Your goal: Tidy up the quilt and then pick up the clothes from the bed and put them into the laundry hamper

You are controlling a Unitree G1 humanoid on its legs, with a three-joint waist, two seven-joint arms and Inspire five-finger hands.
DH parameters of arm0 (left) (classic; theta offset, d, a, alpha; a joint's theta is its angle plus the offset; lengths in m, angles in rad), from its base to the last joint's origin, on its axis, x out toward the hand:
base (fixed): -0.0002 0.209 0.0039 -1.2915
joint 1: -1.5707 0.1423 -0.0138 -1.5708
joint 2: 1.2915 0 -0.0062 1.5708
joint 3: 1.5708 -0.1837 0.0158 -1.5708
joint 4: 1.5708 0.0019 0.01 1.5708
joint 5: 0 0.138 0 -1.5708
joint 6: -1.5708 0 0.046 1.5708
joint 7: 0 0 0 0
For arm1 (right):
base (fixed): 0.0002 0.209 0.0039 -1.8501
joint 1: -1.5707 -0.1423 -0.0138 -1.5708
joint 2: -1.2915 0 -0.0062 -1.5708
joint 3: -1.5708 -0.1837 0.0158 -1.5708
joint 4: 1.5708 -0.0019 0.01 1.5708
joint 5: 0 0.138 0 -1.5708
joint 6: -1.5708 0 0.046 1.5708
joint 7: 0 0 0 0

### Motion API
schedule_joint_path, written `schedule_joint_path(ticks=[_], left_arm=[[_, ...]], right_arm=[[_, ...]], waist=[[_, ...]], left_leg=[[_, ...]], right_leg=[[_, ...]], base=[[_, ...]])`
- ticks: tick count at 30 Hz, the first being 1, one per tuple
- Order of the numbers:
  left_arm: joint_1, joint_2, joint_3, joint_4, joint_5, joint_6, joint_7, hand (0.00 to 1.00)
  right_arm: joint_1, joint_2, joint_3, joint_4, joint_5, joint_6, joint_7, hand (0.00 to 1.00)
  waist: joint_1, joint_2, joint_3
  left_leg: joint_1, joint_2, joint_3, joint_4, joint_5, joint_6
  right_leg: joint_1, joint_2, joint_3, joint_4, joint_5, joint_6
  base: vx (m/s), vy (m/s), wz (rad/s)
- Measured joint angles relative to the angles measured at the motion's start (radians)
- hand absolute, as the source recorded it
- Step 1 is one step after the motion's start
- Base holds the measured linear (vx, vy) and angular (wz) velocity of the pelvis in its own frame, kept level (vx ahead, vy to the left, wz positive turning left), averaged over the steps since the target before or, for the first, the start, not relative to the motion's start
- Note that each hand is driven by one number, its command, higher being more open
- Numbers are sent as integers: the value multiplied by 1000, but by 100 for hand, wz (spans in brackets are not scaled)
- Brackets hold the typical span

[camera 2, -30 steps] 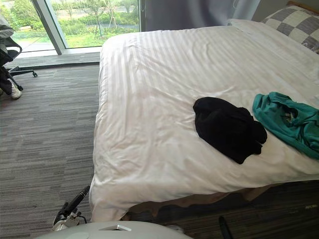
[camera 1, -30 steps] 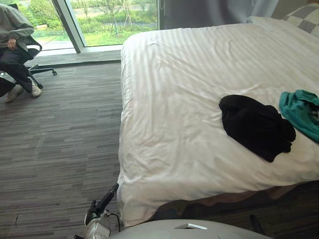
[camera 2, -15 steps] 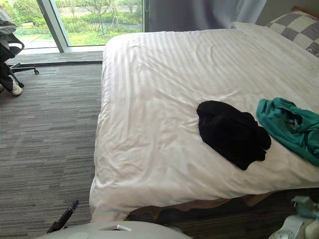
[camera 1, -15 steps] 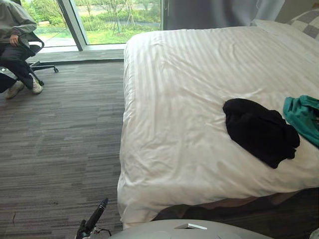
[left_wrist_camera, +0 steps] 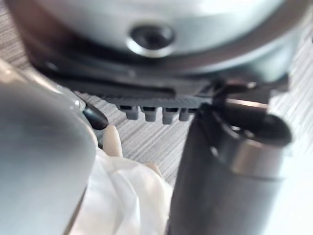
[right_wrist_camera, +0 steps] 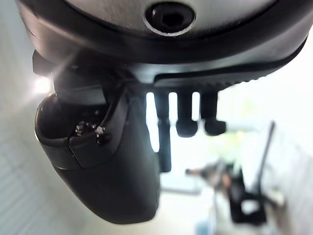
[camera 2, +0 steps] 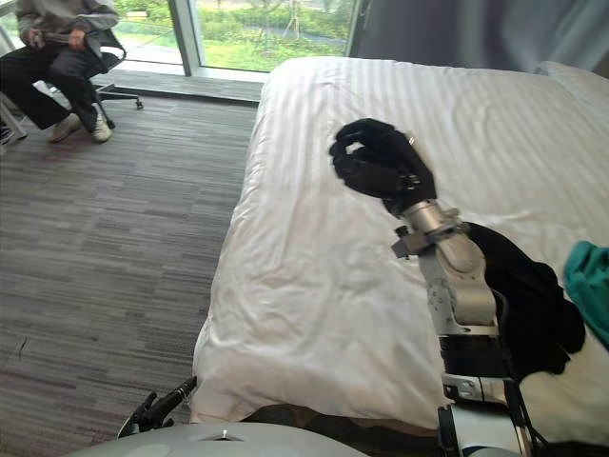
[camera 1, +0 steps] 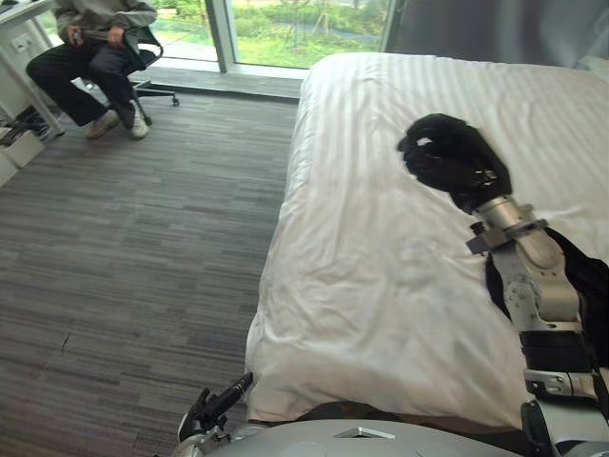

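The right hand (camera 2: 381,167), fingers curled on nothing, hung over the white quilt (camera 2: 314,267) past the black garment (camera 2: 533,305), which lay back beside its forearm, lengthwise roughly along that arm and well apart from the left hand (camera 1: 211,411).

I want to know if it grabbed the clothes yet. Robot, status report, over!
Right hand curled, empty, above quilt. Left hand low by quilt's corner. Black garment and teal garment on quilt, in neither hand. Person seated well away.

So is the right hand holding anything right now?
Nothing: the right hand hangs above the quilt with curled fingers, clear of the black garment.
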Motion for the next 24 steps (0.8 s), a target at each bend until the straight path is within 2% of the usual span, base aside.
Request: schedule_joint_path(ticks=[3,6,7,8,10,13,14,17,21,23,24], left_arm=[[-5,16,-22,-24,11,1,-11,100],[-40,41,-37,-55,26,3,-35,100],[-64,47,-38,-73,23,5,-40,100],[-84,52,-39,-96,19,4,-46,100],[-98,64,-57,-126,-6,3,-55,100],[-103,89,-91,-182,-25,2,-65,100],[-109,93,-103,-184,-47,2,-64,100],[-125,107,-145,-183,-53,2,-64,100],[-184,107,-219,-156,-58,-1,-60,100],[-214,107,-232,-147,-75,-11,-58,100],[-236,104,-234,-134,-89,-22,-56,100]], right_arm=[[-122,34,117,35,33,44,40,0],[-249,109,180,76,68,61,40,0],[-306,131,198,86,69,73,29,0],[-358,151,216,91,69,79,11,0],[-397,173,229,94,68,88,-6,0],[-440,201,251,119,66,139,-40,0],[-439,203,258,136,64,157,-53,0],[-436,221,272,202,64,168,-71,0],[-347,239,320,314,60,185,-112,0],[-304,258,334,353,50,176,-124,0],[-300,278,343,359,28,148,-131,0]], waist=[[26,-1,47],[61,-9,125],[73,-7,171],[84,0,224],[102,11,273],[124,36,372],[126,46,390],[126,52,396],[137,85,421],[138,90,423],[136,91,424]], left_leg=[[-17,-1,-33,26,-3,5],[-84,0,-71,67,-3,5],[-125,2,-87,93,-3,5],[-163,3,-101,119,-2,5],[-214,5,-122,144,1,6],[-260,4,-153,150,24,10],[-285,3,-167,152,32,12],[-361,3,-185,174,37,11],[-409,1,-195,186,47,16],[-447,-2,-191,186,58,12],[-474,-2,-185,185,66,9]], right_leg=[[18,0,-26,-1,14,-8],[-17,0,-60,15,15,-10],[-47,0,-71,38,9,-20],[-76,0,-78,63,0,-34],[-118,-1,-91,96,-9,-48],[-174,-11,-109,162,-26,-72],[-201,-14,-113,187,-31,-81],[-280,-18,-118,232,-38,-91],[-363,-37,-118,325,-56,-113],[-415,-46,-104,352,-70,-111],[-451,-49,-95,368,-78,-109]], base=[[22,-6,37],[-34,-22,36],[-78,-21,37],[-114,-24,36],[-98,-17,37],[-78,-22,33],[-73,-20,24],[-55,-8,17],[-61,-13,6],[-88,-27,-8],[-54,-35,-18]])
